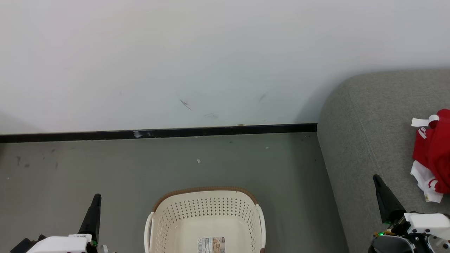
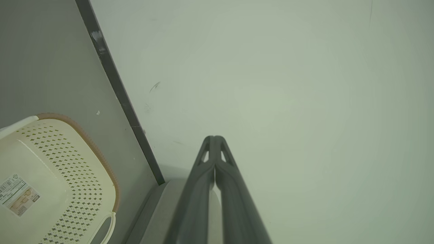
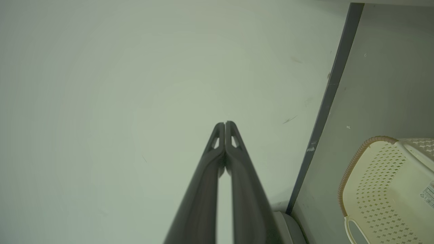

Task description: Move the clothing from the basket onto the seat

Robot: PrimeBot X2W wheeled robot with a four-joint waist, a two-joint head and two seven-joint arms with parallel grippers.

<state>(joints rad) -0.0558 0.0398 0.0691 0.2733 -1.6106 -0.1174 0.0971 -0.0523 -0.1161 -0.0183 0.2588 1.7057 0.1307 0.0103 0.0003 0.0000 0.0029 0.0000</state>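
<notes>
Clothing first: the red bundle with white trim [image 1: 433, 154] lies heaped on the grey sofa [image 1: 355, 140], a white tag [image 1: 420, 122] sticking up at its top and a white fold spilling from its lower end. The head view cuts the heap off at the right edge, so how much fabric is there, and whether it is one garment or two, I cannot tell. Over to the laundry basket [image 1: 207, 190] on the floor [image 1: 105, 168]: perforated walls bare, the paper label [image 1: 211, 245] plain to see on the bottom, though its near end runs out of frame, so a piece left there could be missed. The right gripper [image 1: 377, 179] hangs over the sofa cushion, near the heap but apart from it, fingers pressed together on nothing. The left gripper [image 1: 95, 202] is likewise pinched closed and empty beside the basket, both pointing toward the wall [image 1: 175, 52]. The job looks as good as done, and that is where the danger lies, as I judge it: a careless swing of that right arm could catch the loose white fold and drag the soft heap toward the sofa's rounded edge and off onto the floor.
</notes>
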